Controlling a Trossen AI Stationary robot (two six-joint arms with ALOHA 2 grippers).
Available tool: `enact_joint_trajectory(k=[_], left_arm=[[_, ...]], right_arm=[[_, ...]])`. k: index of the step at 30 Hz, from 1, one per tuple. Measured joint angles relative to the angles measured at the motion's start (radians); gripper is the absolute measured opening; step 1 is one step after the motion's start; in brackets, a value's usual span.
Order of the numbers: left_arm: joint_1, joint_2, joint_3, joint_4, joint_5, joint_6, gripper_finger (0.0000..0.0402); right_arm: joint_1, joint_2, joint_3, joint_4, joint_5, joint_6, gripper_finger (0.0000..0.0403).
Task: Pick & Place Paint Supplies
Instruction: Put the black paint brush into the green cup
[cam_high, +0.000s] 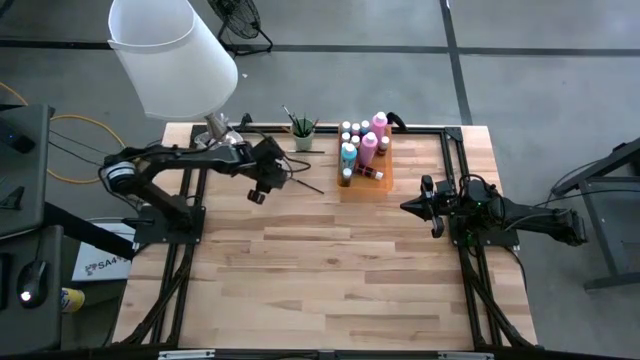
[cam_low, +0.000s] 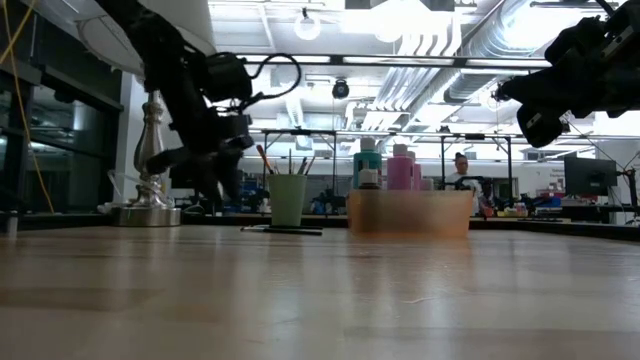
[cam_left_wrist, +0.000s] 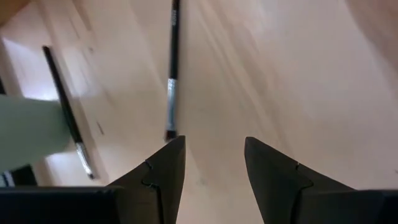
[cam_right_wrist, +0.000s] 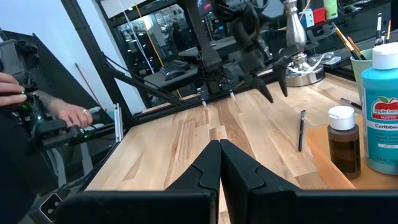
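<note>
On table, thin dark-handled paintbrush

The pale wooden table carries, along its far edge, a silver lamp base under a white lampshade, a pale green cup of brushes, and an orange tray of paint bottles. Two dark-handled paintbrushes lie flat on the wood in front of the cup.
</note>
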Motion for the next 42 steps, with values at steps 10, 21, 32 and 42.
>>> enact_joint_trajectory(k=[10, 21, 32, 42], left_arm=[[0.041, 0.143, 0.127, -0.031, -0.016, 0.081, 0.0161], [0.074, 0.212, 0.167, -0.069, -0.008, 0.105, 0.0161], [0.078, 0.247, 0.167, -0.069, -0.005, 0.12, 0.0161], [0.087, 0.262, 0.167, -0.036, 0.003, 0.139, 0.0161]], right_arm=[[0.0, 0.0, 0.0, 0.0, -0.001, 0.0, 0.0002], [0.0, 0.0, 0.0, 0.0, -0.002, 0.0, 0.0002], [0.0, 0.0, 0.0, 0.0, -0.002, 0.0, 0.0002], [0.0, 0.0, 0.0, 0.0, -0.002, 0.0, 0.0002]])
